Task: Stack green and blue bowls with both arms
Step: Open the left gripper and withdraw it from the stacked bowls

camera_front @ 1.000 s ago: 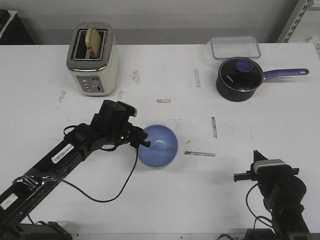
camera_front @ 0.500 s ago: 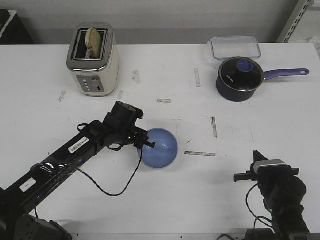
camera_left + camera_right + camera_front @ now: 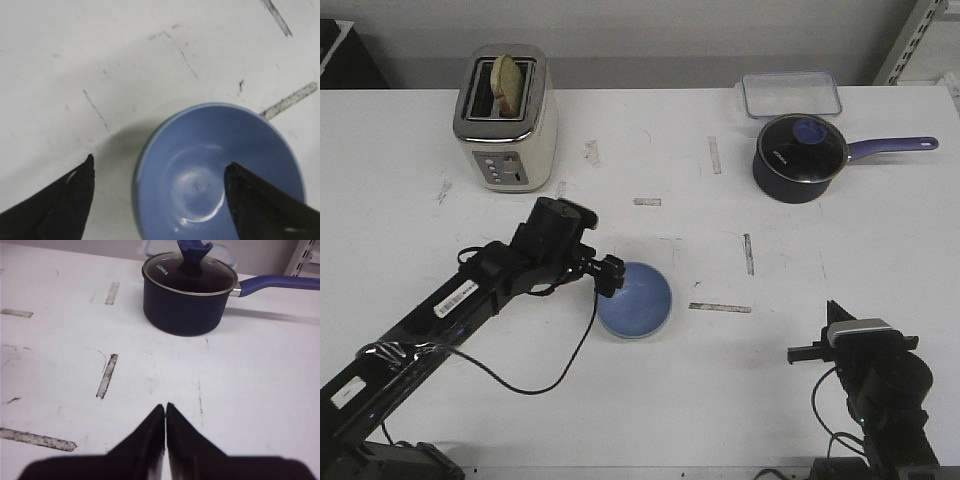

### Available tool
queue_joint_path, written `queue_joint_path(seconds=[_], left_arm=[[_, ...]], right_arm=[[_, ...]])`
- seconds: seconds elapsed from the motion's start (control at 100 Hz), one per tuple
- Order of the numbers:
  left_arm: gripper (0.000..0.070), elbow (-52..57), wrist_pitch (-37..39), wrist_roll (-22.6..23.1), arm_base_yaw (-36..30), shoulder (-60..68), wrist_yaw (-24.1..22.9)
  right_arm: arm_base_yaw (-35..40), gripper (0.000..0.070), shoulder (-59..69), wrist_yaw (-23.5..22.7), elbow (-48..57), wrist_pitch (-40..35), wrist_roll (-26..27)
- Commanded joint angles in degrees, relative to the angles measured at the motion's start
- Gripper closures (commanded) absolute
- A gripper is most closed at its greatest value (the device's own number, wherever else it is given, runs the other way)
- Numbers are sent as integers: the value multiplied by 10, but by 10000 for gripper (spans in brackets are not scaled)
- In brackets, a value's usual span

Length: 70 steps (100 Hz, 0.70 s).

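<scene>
The blue bowl (image 3: 636,302) sits upright near the table's middle; in the left wrist view (image 3: 220,170) its glossy inside shows. A thin pale green edge (image 3: 135,176) runs along its outer rim; no separate green bowl is in view. My left gripper (image 3: 610,275) is open and straddles the bowl's left rim (image 3: 160,165), one finger (image 3: 250,200) over the inside, the other (image 3: 70,195) over the table, holding nothing. My right gripper (image 3: 833,312) is shut and empty near the front right edge, and it also shows in the right wrist view (image 3: 165,406).
A cream toaster (image 3: 505,118) with bread stands at the back left. A dark navy saucepan (image 3: 798,158) with a purple handle and a clear lidded box (image 3: 790,95) stand at the back right. The saucepan (image 3: 187,295) lies ahead of my right gripper.
The left gripper went right against the blue bowl, which looked tipped half a second ago, then drew back a little left; the bowl now lies level. The right arm has not moved.
</scene>
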Motion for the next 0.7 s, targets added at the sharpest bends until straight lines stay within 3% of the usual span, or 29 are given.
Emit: queue_joint_path(seconds=[0.0, 0.12, 0.18, 0.31, 0.49, 0.69], left_arm=[[343, 25, 6, 24, 5, -18, -25], [604, 29, 3, 57, 25, -64, -74], [700, 29, -3, 71, 41, -89, -101], [700, 28, -16, 99, 90, -145, -152], [700, -4, -13, 110, 191, -235, -152], [700, -136, 45, 108, 302, -376, -145]], right_arm=[[1, 700, 3, 0, 1, 6, 3], [0, 700, 3, 0, 1, 6, 3], [0, 700, 3, 0, 1, 6, 3], [0, 700, 3, 0, 1, 6, 3], [0, 700, 3, 0, 1, 6, 3], [0, 700, 3, 0, 1, 6, 3]])
